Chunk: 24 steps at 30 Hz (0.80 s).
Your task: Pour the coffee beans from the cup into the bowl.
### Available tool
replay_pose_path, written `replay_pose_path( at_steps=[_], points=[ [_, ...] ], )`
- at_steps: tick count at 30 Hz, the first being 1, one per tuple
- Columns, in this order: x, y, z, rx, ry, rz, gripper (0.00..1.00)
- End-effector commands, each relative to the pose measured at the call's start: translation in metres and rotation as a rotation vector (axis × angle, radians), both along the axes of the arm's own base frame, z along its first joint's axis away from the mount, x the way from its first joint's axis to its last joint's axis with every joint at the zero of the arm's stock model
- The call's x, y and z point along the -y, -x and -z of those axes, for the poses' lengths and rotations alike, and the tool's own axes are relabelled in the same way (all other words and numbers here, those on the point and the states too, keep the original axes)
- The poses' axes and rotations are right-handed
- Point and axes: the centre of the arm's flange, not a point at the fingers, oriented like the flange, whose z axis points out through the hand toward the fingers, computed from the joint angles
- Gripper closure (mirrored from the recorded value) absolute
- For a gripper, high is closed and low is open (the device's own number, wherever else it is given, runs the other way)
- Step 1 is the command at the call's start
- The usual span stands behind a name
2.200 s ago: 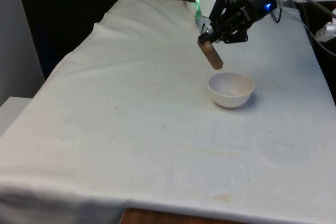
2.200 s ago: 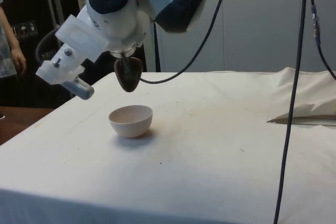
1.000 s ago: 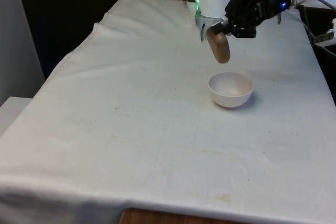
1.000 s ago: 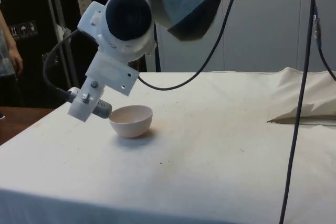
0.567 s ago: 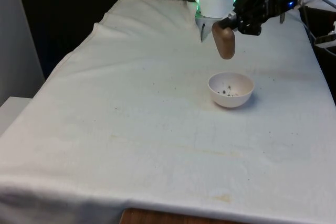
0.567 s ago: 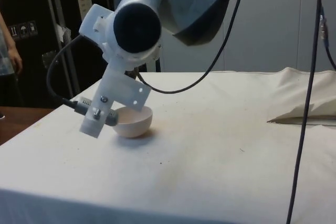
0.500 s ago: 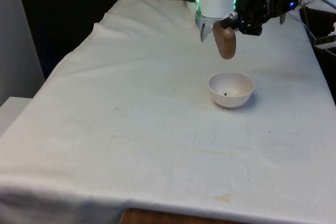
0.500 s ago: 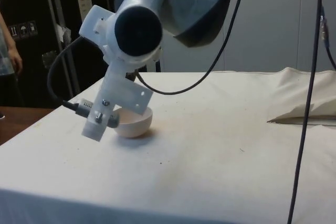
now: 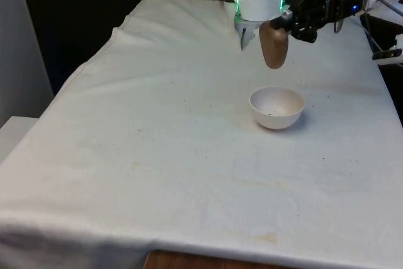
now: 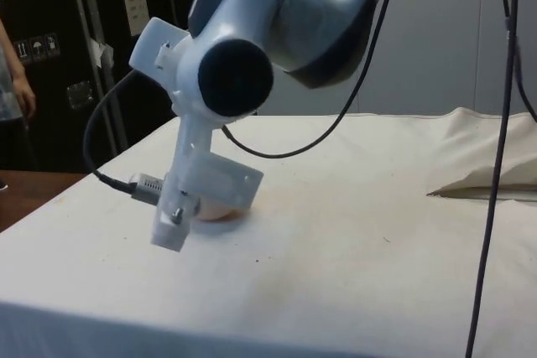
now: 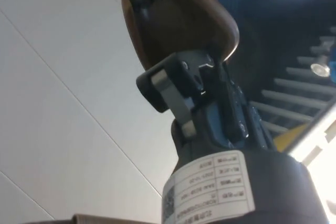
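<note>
Gripping a brown cup (image 9: 274,47), the black claw (image 9: 291,24) hangs in the air above the far part of the table (image 9: 157,155), its two fingers closed on the cup's upper end. The cup is tipped steeply, tip down, so its open mouth faces sideways, away from the front camera. It sits above the white bowl (image 9: 277,108), a little toward the front view's left of the bowl's middle, well clear of the rim and not touching it.

Going from the front view's left to its right: a wide stretch of bare white cloth with a few faint stains, then the cup and claw in the air, then the bowl standing upright on the cloth below them. A few small dark beans (image 9: 271,113) lie at the bottom of the bowl.

From the wrist, the cup (image 11: 173,19) shows as a dark brown rounded shape clamped between the fingers (image 11: 173,90).

From the side, the white arm (image 10: 243,64) leans low over the table, covering most of the bowl (image 10: 220,212), and a person's arm (image 10: 18,81) shows at the edge.
</note>
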Motion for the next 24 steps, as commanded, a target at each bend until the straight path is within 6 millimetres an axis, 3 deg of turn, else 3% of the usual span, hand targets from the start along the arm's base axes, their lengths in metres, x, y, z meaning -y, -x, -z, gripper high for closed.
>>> replay_pose_path(
  at_steps=[1,24],
  points=[
    [-0.002,0.002,0.001,0.011,0.017,-0.013,1.00],
    [-0.015,0.020,0.011,0.046,0.165,-0.097,1.00]
  ],
)
